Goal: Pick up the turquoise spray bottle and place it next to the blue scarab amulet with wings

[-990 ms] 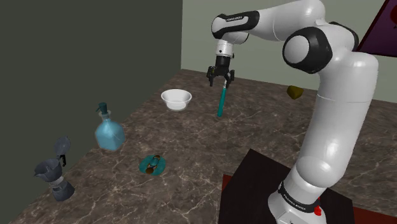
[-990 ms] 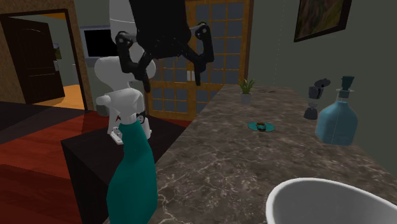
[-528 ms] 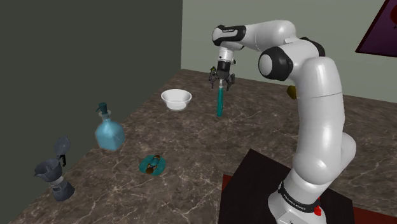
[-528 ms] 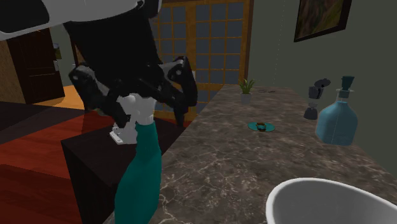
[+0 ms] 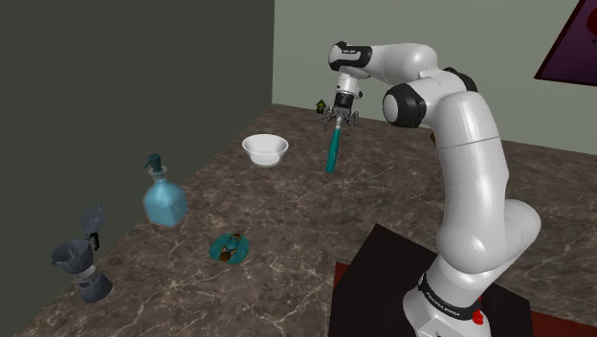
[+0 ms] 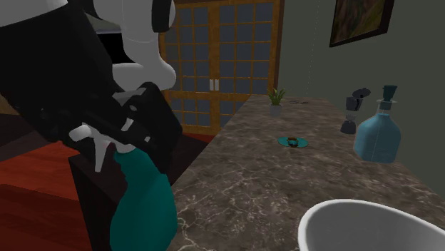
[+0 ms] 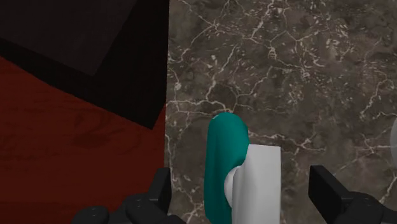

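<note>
Turquoise spray bottle [image 5: 331, 153]: standing, white head, just inside the tabletop's [image 5: 297, 215] stand-side edge.
End effector [image 5: 341, 122]: directly over the bottle's head; fingers spread wide on either side of it, touching nothing.
Scarab amulet [image 5: 230, 248]: teal, flat, mid-tabletop, well apart from the bottle.
White bowl [image 5: 265, 149]: near the wall-side edge.
Tabletop surface: dark veined marble.

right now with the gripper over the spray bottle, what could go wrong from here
The spray bottle is tall, narrow and stands close to the counter edge; an off-centre close by the open gripper could tip it to the floor.
The fingers flank its white head, not its body, so the grip may slip.
The blue glass bottle stands near the amulet; a wide carry might clip it.
</note>
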